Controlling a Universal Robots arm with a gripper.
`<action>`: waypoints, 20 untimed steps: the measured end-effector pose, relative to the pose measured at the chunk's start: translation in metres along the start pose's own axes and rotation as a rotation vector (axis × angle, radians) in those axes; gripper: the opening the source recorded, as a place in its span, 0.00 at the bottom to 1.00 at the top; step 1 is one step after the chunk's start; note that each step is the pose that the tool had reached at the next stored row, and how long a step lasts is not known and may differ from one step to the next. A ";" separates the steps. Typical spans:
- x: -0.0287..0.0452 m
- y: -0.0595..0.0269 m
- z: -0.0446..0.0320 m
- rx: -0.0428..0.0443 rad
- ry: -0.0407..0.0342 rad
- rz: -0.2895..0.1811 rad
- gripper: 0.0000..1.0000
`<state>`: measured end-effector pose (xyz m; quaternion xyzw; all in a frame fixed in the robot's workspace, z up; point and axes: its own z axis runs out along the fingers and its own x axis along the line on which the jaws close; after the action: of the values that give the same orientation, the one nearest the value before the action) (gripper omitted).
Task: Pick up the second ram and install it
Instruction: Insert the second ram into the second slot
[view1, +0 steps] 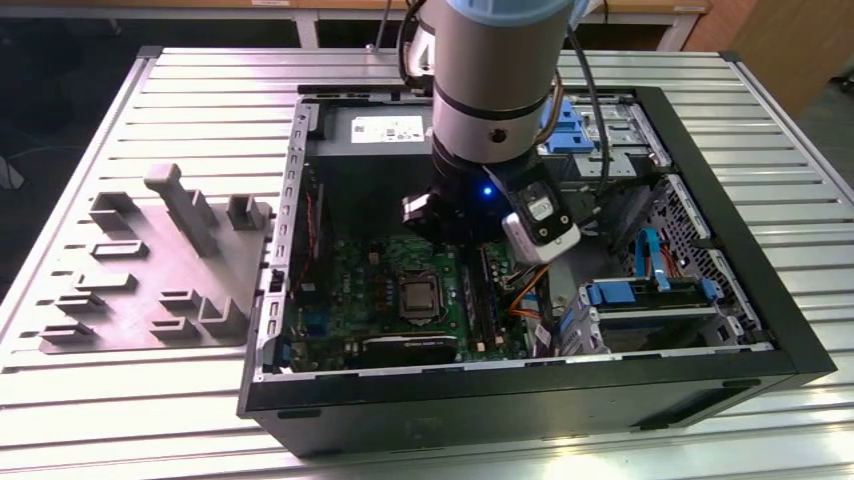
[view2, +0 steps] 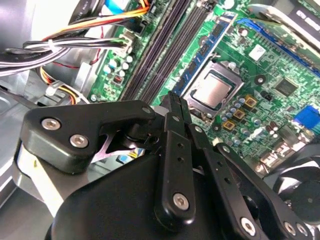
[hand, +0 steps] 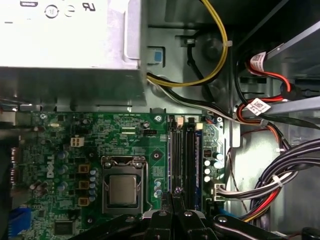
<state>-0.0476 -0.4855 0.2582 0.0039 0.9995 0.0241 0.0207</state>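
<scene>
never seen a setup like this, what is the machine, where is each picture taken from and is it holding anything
This is one robot arm reaching down into an open computer case that lies on a slatted metal table. The exterior view comes from a camera standing off the arm. The two wrist views come from cameras riding on the arm, looking past its gripper into the case. The green board is the motherboard, with the square processor and the long dark memory slots beside it. The gripper's black fingers are shut just above those slots, with nothing clamped between them that I can see. Beside the case, at the exterior view's left, lies a grey parts tray.
</scene>
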 end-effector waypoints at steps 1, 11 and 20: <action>-0.0015 0.0000 0.0006 0.0001 0.0000 0.000 0.11; -0.0120 -0.0002 0.0064 -0.0001 0.0000 0.000 0.11; -0.0127 -0.0004 0.0108 0.0052 -0.0001 0.000 0.11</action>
<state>-0.0345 -0.4855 0.2480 0.0039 0.9995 0.0215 0.0208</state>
